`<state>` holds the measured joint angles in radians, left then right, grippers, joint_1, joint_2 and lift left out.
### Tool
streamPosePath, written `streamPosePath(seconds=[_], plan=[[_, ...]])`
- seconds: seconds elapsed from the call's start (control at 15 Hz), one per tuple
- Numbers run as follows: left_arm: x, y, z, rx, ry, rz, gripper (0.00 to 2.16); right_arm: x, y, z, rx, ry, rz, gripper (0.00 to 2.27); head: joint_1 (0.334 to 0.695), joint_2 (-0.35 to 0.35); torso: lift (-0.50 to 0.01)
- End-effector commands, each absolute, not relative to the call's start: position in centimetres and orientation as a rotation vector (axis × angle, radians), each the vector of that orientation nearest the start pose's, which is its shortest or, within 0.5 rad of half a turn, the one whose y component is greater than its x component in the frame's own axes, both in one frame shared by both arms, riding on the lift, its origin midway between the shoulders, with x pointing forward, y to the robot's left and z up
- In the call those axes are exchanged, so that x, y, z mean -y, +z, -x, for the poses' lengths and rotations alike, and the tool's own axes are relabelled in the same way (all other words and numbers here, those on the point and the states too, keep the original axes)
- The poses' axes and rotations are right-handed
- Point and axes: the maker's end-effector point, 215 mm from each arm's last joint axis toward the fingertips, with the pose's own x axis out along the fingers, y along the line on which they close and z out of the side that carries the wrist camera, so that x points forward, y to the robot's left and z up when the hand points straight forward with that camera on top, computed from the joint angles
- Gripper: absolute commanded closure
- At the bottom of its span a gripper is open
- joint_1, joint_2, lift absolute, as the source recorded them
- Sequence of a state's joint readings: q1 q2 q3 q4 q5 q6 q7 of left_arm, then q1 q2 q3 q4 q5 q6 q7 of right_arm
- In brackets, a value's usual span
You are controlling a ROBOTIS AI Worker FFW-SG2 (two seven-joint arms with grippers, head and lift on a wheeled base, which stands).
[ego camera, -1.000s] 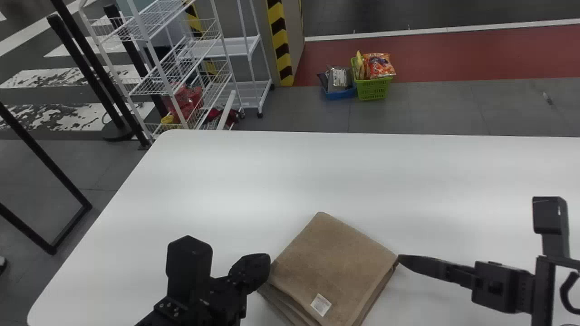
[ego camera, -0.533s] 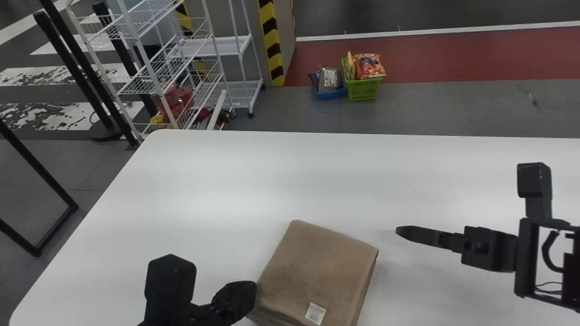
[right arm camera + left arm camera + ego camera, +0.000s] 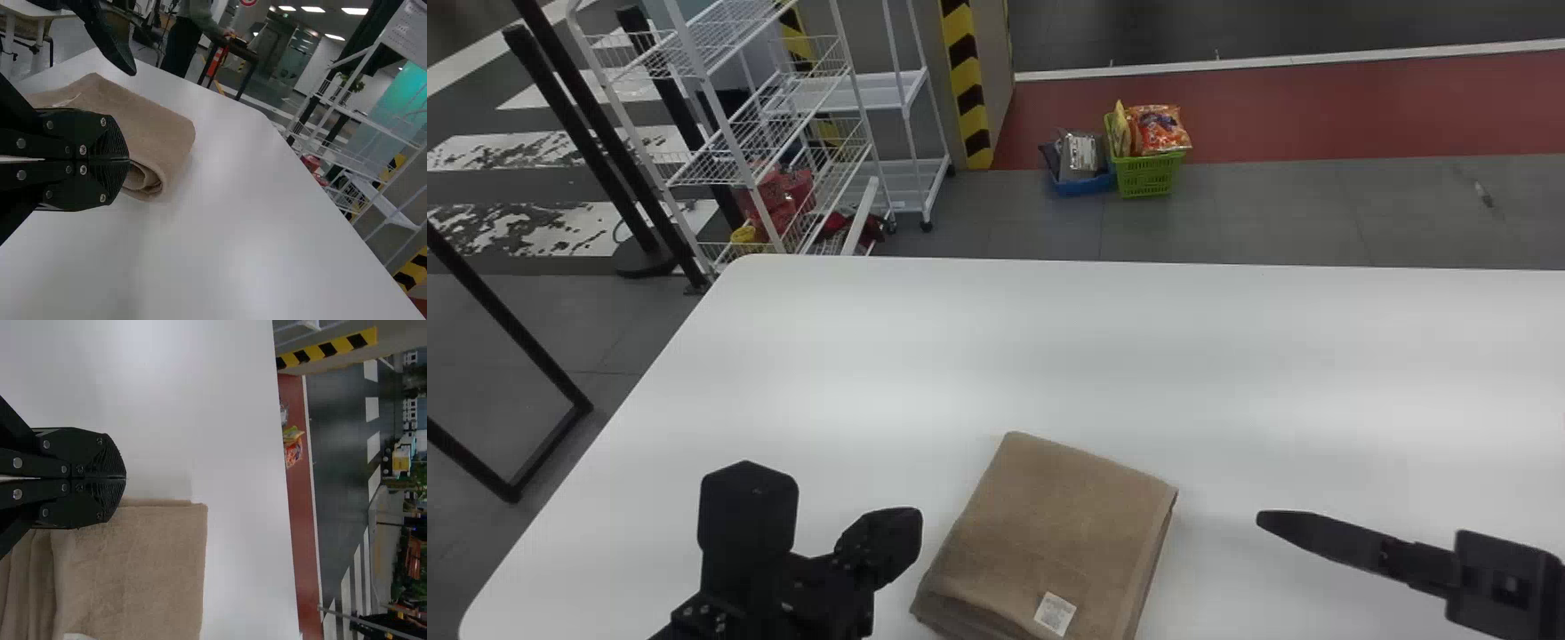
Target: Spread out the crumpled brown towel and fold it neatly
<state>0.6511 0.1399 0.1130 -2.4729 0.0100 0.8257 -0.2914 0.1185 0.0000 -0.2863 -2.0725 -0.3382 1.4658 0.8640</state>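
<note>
The folded brown towel (image 3: 1049, 524) lies on the white bench (image 3: 1138, 356), its sewn label (image 3: 1055, 613) illegible; the right wrist view reveals a rolled fold (image 3: 143, 179). Left hand (image 3: 903, 533): clenched, near the towel. Right hand (image 3: 1261, 519): clenched, apart.

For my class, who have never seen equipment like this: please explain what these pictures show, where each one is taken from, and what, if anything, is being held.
This is a robot with two arms. One picture looks forward and down from its head; the other two come from cameras on its left and right wrists, the left one turned on its side and the right one tilted.

On the white table lies a brown towel, folded into a thick, layered bundle with a small white label on top. The left gripper is beside it; the right gripper hangs off to its other side. Both have their fingers closed, with nothing held. On the floor beyond stands a green basket of packets.
</note>
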Motion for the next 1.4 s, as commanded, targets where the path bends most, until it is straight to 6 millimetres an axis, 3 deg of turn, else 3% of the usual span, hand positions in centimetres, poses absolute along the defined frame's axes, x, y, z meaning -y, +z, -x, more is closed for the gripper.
streamPosePath(seconds=[0.0, 0.2, 0.47, 0.8, 1.07, 1.33], plan=[[-23.8, -41.2, -36.7, -0.584, -0.229, -0.072, 2.13, 13.1, -39.5, -38.3, -0.805, 0.747, -0.754, 1.90, 0.695, 0.195, -0.126], [-24.2, -43.0, -37.4, -0.602, -0.221, -0.067, 2.13, 14.5, -41.3, -40.5, -0.770, 0.688, -0.669, 1.90, 0.695, 0.158, -0.126], [-24.7, -44.8, -36.8, -0.639, -0.214, -0.066, 2.13, 11.8, -43.5, -43.2, -0.796, 0.710, -0.581, 1.90, 0.695, 0.147, -0.126], [-24.0, -43.9, -34.8, -0.639, -0.229, -0.063, 2.13, 7.9, -44.7, -44.8, -0.827, 0.761, -0.505, 1.90, 0.695, 0.204, -0.126], [-23.0, -43.3, -33.0, -0.654, -0.249, -0.052, 2.13, 6.8, -45.1, -46.8, -0.826, 0.763, -0.475, 1.90, 0.695, 0.224, -0.126], [-22.9, -42.9, -31.8, -0.667, -0.256, -0.045, 2.13, 6.1, -44.1, -48.5, -0.798, 0.774, -0.464, 1.90, 0.695, 0.229, -0.126]])
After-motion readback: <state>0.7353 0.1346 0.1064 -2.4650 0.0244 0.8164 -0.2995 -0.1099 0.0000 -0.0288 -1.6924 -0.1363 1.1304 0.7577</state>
